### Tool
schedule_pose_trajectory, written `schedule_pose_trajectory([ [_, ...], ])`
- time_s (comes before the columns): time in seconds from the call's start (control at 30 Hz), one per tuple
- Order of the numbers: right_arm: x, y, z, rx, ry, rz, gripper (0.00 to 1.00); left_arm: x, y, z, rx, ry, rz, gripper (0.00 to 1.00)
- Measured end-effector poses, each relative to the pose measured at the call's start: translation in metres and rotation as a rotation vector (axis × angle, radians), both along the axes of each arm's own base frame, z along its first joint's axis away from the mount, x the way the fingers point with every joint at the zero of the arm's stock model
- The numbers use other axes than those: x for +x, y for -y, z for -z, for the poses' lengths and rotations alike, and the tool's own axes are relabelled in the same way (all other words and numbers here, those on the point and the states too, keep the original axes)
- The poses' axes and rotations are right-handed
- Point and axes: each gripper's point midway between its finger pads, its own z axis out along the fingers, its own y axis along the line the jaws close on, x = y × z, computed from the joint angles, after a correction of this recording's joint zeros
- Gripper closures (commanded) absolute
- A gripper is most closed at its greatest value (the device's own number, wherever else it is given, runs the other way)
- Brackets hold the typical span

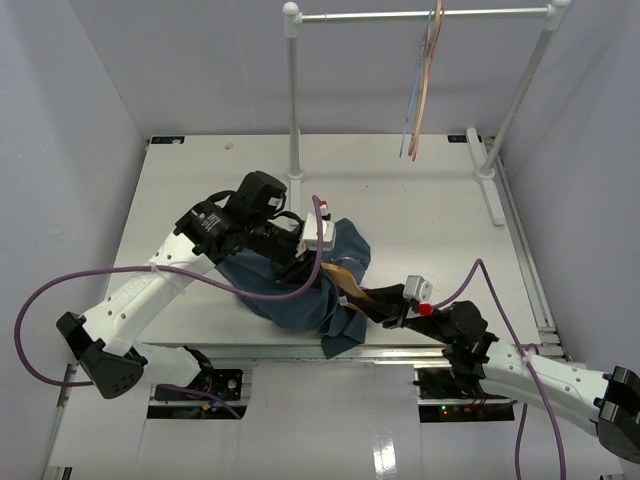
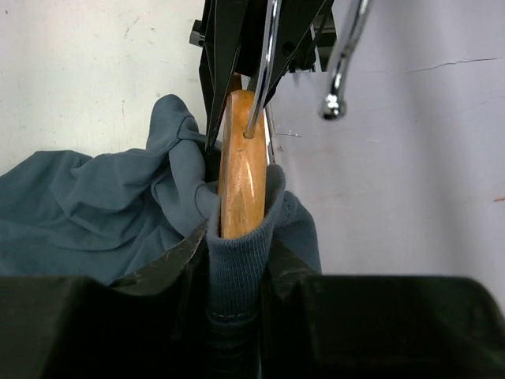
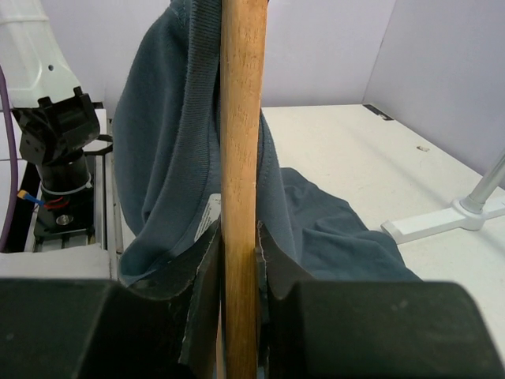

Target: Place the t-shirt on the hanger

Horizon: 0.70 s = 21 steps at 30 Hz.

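The dark teal t-shirt lies bunched at the table's near middle, between both arms. In the left wrist view my left gripper is shut on the shirt's ribbed collar, which wraps over the edge of the wooden hanger. The hanger's metal hook rises past it. In the right wrist view my right gripper is shut on the hanger, with the t-shirt draped round the wood. From above, the left gripper and right gripper face each other; most of the hanger is hidden by cloth.
A white clothes rack stands at the back: a post, a top rail and a foot. Thin coloured hangers dangle from the rail. The rack's foot shows right of the right gripper.
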Motion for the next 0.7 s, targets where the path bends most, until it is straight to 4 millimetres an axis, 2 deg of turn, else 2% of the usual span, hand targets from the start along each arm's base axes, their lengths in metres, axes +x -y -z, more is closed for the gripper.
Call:
schedule_pose_trajectory([
  [0.03, 0.000, 0.000, 0.001, -0.003, -0.003, 0.000, 0.92, 0.000, 0.000, 0.002, 0.003, -0.002, 0.000, 0.93],
  [0.07, 0.000, 0.000, 0.002, -0.005, -0.009, -0.001, 0.92, 0.001, 0.000, 0.003, 0.002, 0.001, 0.001, 1.00],
  [0.2, 0.001, -0.001, 0.005, -0.014, -0.018, 0.001, 0.92, 0.002, 0.001, 0.004, -0.009, 0.016, 0.011, 1.00],
  [0.27, 0.003, -0.002, 0.006, -0.021, -0.022, 0.006, 0.88, 0.002, 0.000, 0.005, -0.012, 0.018, 0.008, 1.00],
  [0.37, 0.006, -0.003, 0.007, -0.030, -0.025, 0.023, 0.64, 0.004, -0.003, 0.007, -0.021, 0.027, -0.027, 1.00],
  [0.43, 0.013, -0.001, 0.002, -0.026, -0.018, 0.062, 0.55, 0.005, -0.006, 0.009, -0.022, 0.027, -0.078, 1.00],
  [0.6, 0.037, 0.012, -0.027, 0.037, -0.006, 0.209, 0.41, 0.015, -0.013, 0.020, -0.028, 0.045, -0.249, 1.00],
  [0.7, 0.043, 0.017, -0.032, 0.042, -0.018, 0.252, 0.38, 0.019, -0.016, 0.019, -0.049, 0.055, -0.336, 1.00],
])
